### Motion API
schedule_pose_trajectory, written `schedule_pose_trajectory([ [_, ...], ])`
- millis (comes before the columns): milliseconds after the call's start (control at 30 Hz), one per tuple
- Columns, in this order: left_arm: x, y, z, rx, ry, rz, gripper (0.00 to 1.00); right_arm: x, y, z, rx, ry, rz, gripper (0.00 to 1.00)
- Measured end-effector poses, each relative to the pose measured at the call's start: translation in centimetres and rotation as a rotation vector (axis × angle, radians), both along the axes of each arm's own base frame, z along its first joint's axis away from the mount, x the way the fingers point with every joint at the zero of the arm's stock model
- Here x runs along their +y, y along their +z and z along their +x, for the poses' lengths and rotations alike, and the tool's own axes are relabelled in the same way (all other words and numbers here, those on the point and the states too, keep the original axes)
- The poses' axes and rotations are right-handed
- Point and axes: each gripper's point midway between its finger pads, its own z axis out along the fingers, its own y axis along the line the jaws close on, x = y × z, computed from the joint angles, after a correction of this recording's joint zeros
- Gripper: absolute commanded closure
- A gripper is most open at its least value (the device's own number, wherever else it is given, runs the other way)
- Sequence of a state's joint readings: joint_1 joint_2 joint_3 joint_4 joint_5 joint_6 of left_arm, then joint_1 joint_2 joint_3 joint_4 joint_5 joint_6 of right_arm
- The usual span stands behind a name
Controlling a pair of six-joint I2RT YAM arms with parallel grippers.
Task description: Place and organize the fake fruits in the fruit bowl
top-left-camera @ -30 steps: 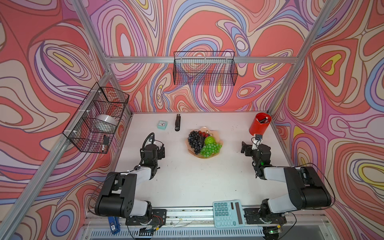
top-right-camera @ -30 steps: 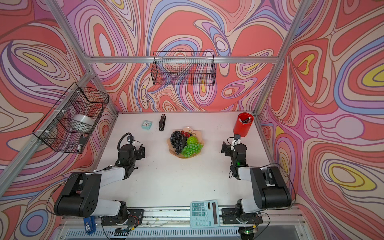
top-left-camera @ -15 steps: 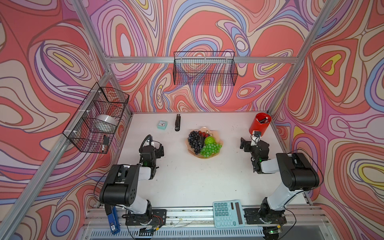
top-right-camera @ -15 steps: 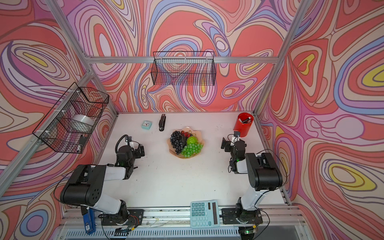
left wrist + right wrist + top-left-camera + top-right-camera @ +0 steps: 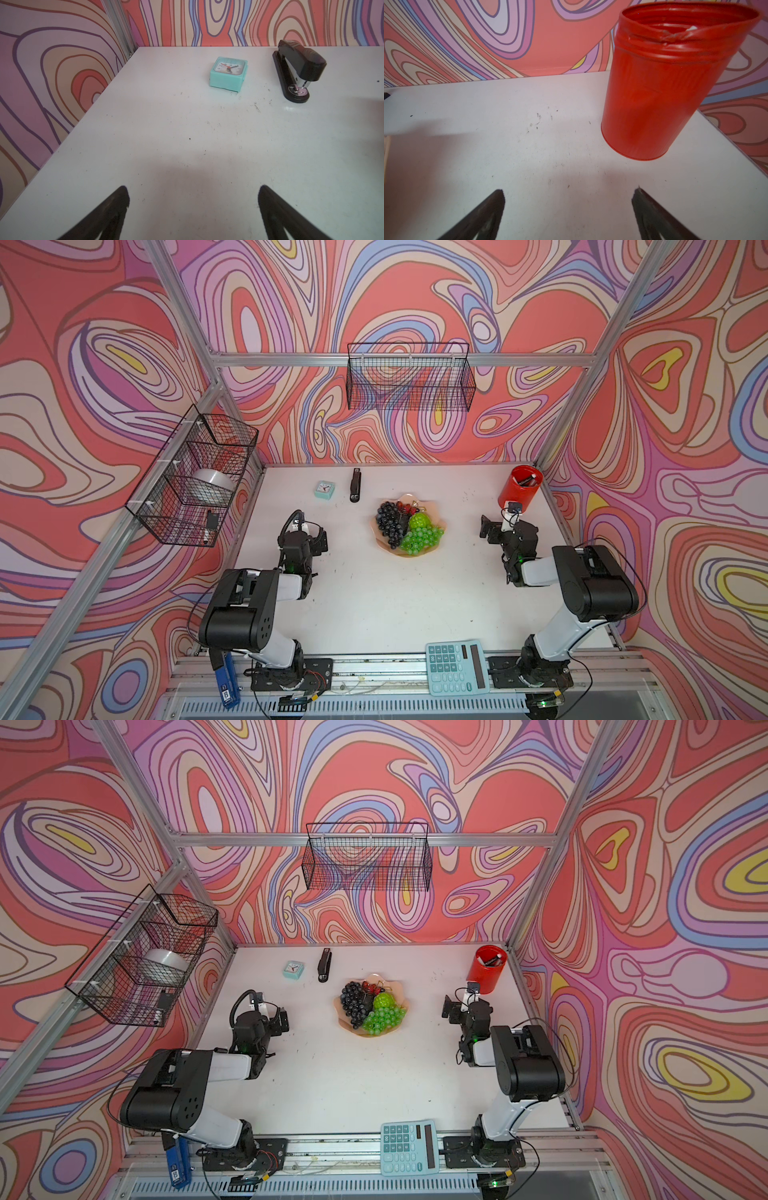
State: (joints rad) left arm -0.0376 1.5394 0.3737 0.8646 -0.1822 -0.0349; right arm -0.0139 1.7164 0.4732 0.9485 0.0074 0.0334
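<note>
The peach-pink fruit bowl (image 5: pixel 381 546) (image 5: pixel 340 1020) sits mid-table in both top views. It holds the fake fruits: a dark purple grape bunch (image 5: pixel 388 522) (image 5: pixel 353 1002), a green grape bunch (image 5: pixel 420 539) (image 5: pixel 383 1020), a bumpy lime-green ball (image 5: pixel 419 521) (image 5: pixel 383 1000) and red cherries (image 5: pixel 405 507) (image 5: pixel 370 987). My left gripper (image 5: pixel 320 538) (image 5: pixel 283 1021) (image 5: pixel 193 197) is open and empty over bare table, left of the bowl. Open and empty too, my right gripper (image 5: pixel 488 529) (image 5: pixel 451 1011) (image 5: pixel 569 199) is right of the bowl, near the red cup.
A red cup (image 5: pixel 519 489) (image 5: pixel 654 99) stands at the back right. A teal clock (image 5: pixel 324 490) (image 5: pixel 227 72) and a black stapler (image 5: pixel 355 485) (image 5: pixel 297 70) lie at the back left. A teal calculator (image 5: pixel 455 666) rests on the front rail. Wire baskets (image 5: pixel 409 377) (image 5: pixel 191 477) hang on the walls.
Both arms have folded up, their elbows rising and coming nearer the middle. The grippers stay open near the same spots. The fruits and bowl have not moved.
</note>
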Motion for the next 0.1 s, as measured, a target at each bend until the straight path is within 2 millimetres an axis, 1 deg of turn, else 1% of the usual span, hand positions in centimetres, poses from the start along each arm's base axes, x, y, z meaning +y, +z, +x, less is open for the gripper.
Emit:
schedule_pose_trajectory([
  [100,0.0,-0.03,-0.02,0.001,0.0,0.0,0.0,0.0,-0.01,0.0,0.0,0.0,-0.001,0.01],
])
